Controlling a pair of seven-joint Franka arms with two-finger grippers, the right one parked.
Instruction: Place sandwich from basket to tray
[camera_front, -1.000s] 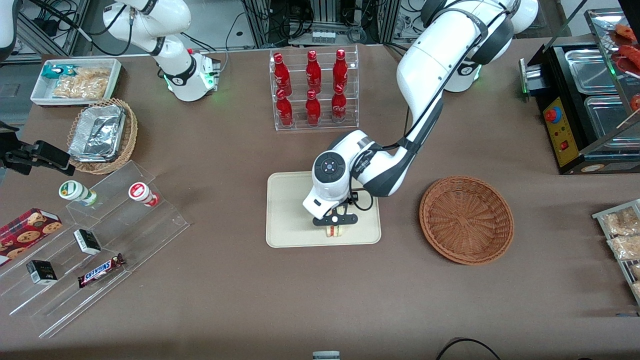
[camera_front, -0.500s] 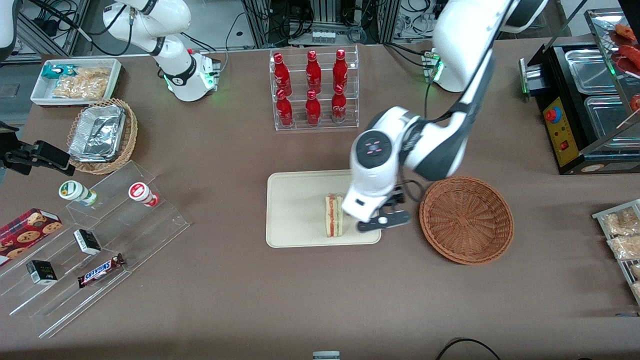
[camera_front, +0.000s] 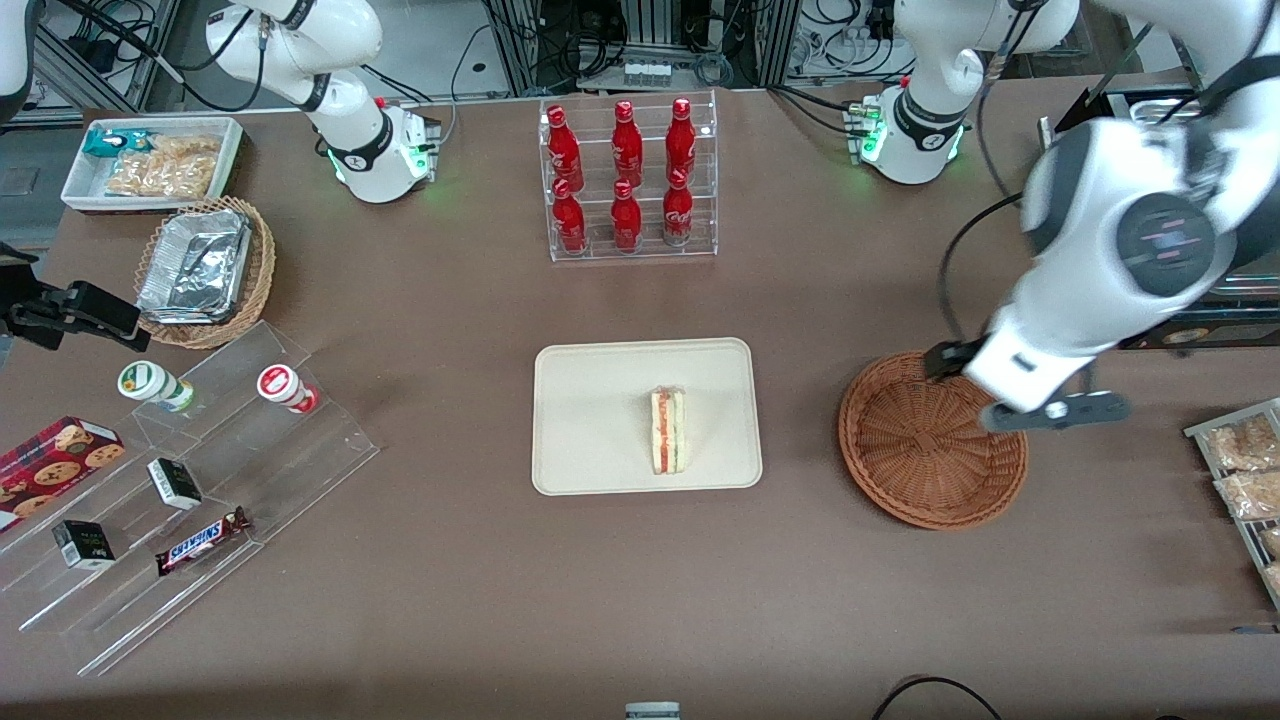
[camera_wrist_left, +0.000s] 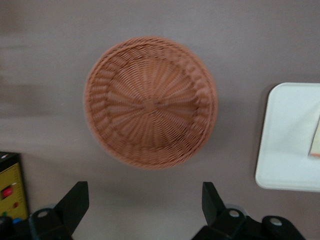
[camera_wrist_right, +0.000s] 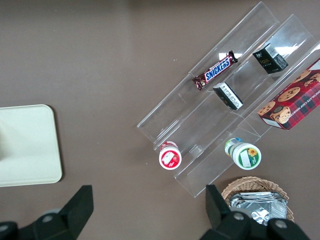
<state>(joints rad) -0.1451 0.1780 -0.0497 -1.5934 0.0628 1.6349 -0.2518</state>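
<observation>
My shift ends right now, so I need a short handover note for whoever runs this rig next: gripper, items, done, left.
Gripper: open, empty, raised above the basket's rim on the working arm's side.
Sandwich: lying on the tray, clear of the arm.
Basket: nothing in it, as the left wrist view shows.
Done: sandwich is on the tray.
Left: nothing for the transfer; probably only parking the arm.

Brown-covered counter (camera_front: 450, 600) throughout; metal racks and tangled cables (camera_front: 640, 40) at 12 o'clock, evenly lit.
</observation>
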